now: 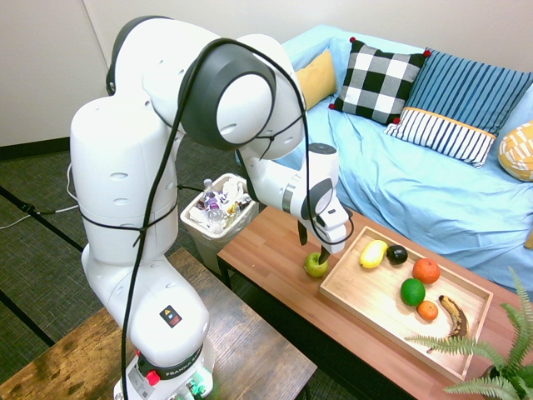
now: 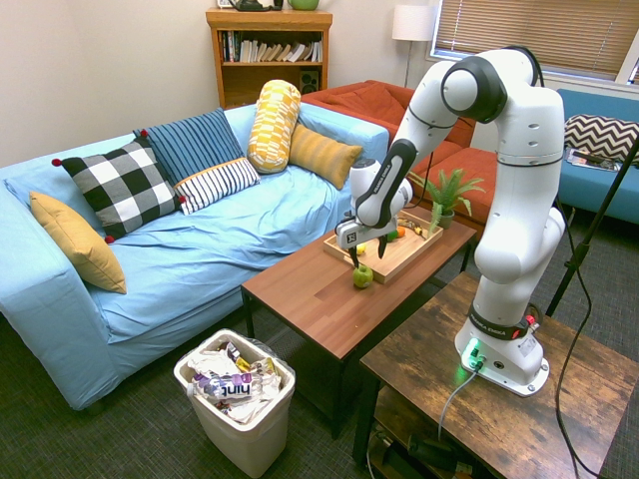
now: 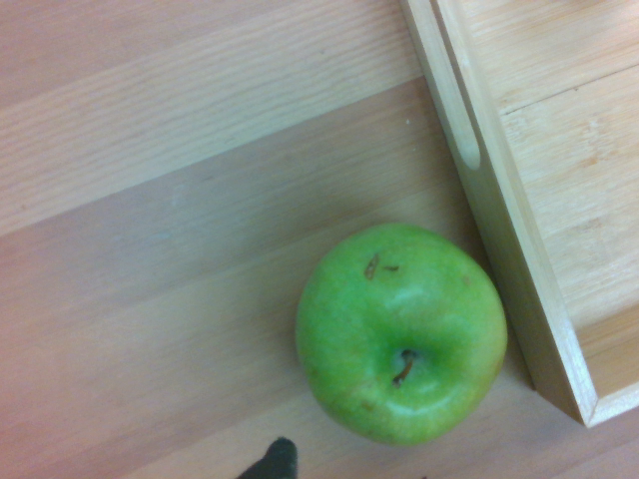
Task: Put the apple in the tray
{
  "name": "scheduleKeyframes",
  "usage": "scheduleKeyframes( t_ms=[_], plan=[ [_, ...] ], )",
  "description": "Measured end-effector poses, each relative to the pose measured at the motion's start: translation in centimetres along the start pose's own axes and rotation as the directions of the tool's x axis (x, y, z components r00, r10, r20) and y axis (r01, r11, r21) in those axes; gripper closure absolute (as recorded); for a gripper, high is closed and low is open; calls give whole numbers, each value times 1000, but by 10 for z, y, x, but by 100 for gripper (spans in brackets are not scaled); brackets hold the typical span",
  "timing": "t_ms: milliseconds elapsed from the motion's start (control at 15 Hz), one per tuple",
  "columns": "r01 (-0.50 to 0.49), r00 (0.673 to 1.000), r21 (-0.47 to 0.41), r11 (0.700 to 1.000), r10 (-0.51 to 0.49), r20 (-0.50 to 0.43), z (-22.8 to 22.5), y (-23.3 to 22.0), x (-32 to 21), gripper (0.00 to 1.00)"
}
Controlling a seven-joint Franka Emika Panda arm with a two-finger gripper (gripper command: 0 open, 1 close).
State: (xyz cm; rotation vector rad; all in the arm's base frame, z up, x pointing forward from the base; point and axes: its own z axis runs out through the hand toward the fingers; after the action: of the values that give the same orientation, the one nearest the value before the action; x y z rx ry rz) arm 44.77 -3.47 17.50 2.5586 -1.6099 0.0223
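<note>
The yellow-green apple (image 1: 316, 265) (image 2: 362, 276) (image 3: 401, 332) rests on the reddish-brown table, right up against the outside of the tray's near corner. The light wooden tray (image 1: 372, 293) (image 2: 401, 259) (image 3: 529, 150) lies beside it on the same table. My gripper (image 1: 312, 246) (image 2: 364, 262) hangs just above the apple, open, with one dark finger on each side of the fruit's top. Nothing is held. In the wrist view the apple's stem dimple faces the camera.
Inside the tray lie a yellow fruit (image 1: 373, 253), a dark fruit (image 1: 397, 255), two orange fruits (image 1: 425, 271), a green lime (image 1: 412, 292) and a banana (image 1: 454, 315). A fern (image 1: 491, 350) stands at the table's far end, a full waste bin (image 1: 218, 210) at the other. The blue sofa (image 1: 433, 192) runs behind.
</note>
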Motion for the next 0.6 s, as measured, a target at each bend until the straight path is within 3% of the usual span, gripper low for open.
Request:
scheduleKeyframes(
  t_ms=[600],
  plan=[
    [-61,998,-7,998,61,11,50,-20,7,0]
  ],
)
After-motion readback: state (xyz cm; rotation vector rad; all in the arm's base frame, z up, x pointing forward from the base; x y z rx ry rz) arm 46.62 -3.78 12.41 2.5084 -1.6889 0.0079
